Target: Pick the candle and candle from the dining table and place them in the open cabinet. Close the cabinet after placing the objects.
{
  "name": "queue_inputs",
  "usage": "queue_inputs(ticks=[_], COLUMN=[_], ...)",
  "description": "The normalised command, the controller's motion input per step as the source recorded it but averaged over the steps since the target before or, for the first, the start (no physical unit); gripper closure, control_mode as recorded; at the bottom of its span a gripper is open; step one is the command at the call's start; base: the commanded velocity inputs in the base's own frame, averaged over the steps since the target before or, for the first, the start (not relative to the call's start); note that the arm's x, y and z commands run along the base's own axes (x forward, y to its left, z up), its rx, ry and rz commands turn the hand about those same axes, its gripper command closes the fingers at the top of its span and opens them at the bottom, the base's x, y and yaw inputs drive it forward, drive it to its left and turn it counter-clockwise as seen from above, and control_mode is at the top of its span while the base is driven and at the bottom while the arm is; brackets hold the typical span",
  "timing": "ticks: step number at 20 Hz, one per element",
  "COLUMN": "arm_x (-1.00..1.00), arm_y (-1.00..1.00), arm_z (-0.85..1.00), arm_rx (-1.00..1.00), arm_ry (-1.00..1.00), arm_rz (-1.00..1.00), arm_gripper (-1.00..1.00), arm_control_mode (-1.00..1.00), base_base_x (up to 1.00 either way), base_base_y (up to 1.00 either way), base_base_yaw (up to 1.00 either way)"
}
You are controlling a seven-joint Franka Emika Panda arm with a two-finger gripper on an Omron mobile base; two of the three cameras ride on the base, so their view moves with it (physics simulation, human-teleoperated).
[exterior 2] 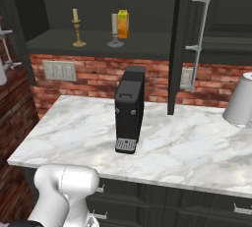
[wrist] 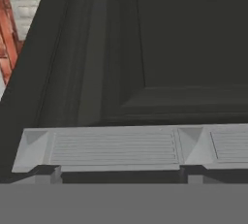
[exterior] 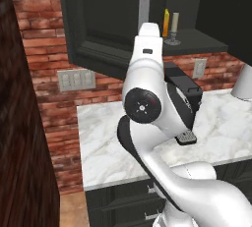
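Left door: you've got the cabinet's open left door (exterior: 106, 17) swung out toward you, and in the hand view its dark panel (wrist: 189, 43) sits just past the jaws.
Jaws: spread wide, nothing between them (the hand view shows only the ribbed pads (wrist: 114, 146) against the door).
Brass candle: already up on the cabinet's dark shelf (exterior 2: 59, 42), toward its left end, upright (exterior 2: 76, 27).
Silver candle: also on the shelf, upright, right of the brass one and apart from it (exterior 2: 115, 30); the orange carton (exterior 2: 123, 23) stands just beside it.
Right door: open too, its long bar handle (exterior 2: 199, 37) hanging above the marble counter (exterior 2: 187, 147).
Progress: both placements look finished to me, operator.
Left to do: closing. You seem lined up on the left door first, then the right one remains.
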Motion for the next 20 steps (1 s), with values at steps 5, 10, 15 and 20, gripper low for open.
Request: queue_inputs(ticks=[5,10,15,20], arm_x=[0.57,0.53,0.50,0.43], arm_y=[-0.22,-0.04,0.00,0.00], arm_z=[0.00,0.00,0.00,0.00], arm_rx=[0.00,0.00,0.00,0.00], arm_ry=[0.00,0.00,0.00,0.00], arm_rz=[0.00,0.00,0.00,0.00], arm_gripper=[-1.00,-1.00,-1.00,-1.00], arm_control_mode=[-1.00,-1.00,-1.00,-1.00], base_base_x=[0.00,0.00,0.00,0.00], base_base_y=[0.00,0.00,0.00,0.00], base_base_yaw=[0.00,0.00,0.00,0.00])
